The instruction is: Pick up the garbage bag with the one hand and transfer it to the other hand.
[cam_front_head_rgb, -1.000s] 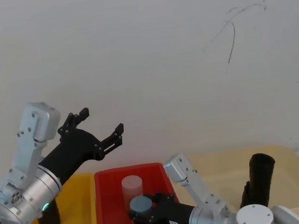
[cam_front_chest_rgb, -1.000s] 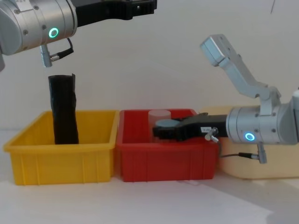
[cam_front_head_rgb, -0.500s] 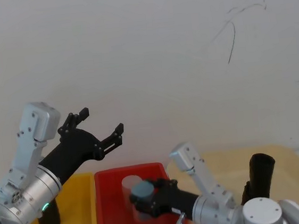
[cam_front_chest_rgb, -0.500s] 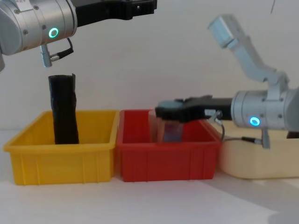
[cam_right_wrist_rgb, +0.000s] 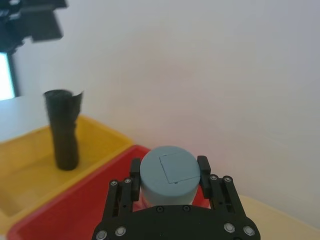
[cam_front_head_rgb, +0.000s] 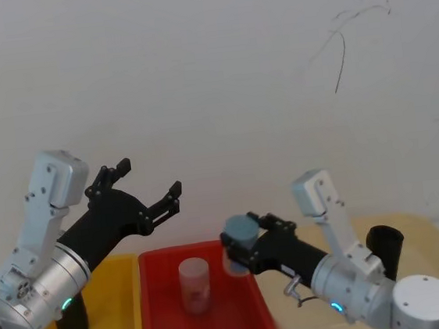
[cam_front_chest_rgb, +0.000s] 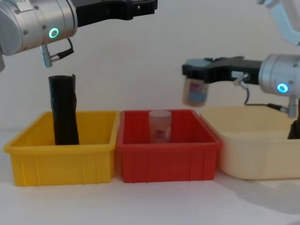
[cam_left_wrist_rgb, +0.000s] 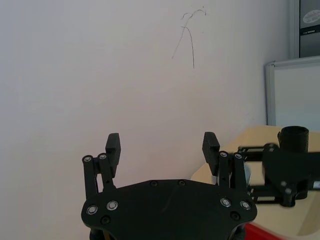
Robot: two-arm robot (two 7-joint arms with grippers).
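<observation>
Above the red plastic bin [cam_front_chest_rgb: 168, 154], the right gripper [cam_front_chest_rgb: 199, 72] is clutching a grey-lidded clear jar [cam_front_chest_rgb: 195, 89], not the task's black matte garbage bag roll [cam_front_head_rgb: 384, 251], which is standing far right in the cream tub [cam_front_chest_rgb: 253, 145]. It should drop the jar first; the left gripper [cam_front_head_rgb: 150, 189] is hanging unclenched, high left.

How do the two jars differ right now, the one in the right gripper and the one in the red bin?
The grey-lidded jar hangs in the air, clamped by the right gripper; the pale-lidded jar stands upright in the red bin. The held one has a grey-blue lid, the other a whitish translucent one. Both are small, clear-bodied cylinders. The left gripper is open above the yellow bin.
</observation>
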